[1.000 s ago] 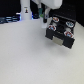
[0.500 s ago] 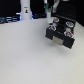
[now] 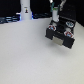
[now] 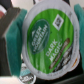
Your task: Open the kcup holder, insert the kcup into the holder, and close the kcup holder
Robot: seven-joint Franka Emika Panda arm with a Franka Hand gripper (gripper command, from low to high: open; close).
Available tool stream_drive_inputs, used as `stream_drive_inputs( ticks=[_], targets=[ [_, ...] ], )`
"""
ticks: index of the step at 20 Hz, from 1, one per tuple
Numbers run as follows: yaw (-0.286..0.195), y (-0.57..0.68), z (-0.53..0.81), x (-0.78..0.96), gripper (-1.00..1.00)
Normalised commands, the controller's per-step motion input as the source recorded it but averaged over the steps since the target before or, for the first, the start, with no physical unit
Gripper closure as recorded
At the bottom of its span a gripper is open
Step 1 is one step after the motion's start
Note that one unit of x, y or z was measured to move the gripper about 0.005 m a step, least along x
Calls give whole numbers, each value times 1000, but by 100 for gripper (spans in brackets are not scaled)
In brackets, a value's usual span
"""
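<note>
gripper point(image 3: 56, 21) clamped on kcup point(image 4: 49, 40) (green lid), over kcup holder point(image 3: 61, 34); insertion probably pending, closing left.

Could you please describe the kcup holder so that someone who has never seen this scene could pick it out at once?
Start from the wide pale table and look toward the exterior view's right, just below the robot arm. There sits the kcup holder, a black boxy unit with a light plate on its front. The tall white bottle-like object nearby is slim and pale.
</note>
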Motion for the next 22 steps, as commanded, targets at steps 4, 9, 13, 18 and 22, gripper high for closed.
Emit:
stream_drive_inputs(
  ticks=[4,9,13,18,22],
  targets=[
    [46,445,-146,-12,100],
    [40,102,-195,-8,100],
    [-22,7,-39,137,100],
    [-32,216,175,353,100],
    [-6,270,231,470,100]
  ],
)
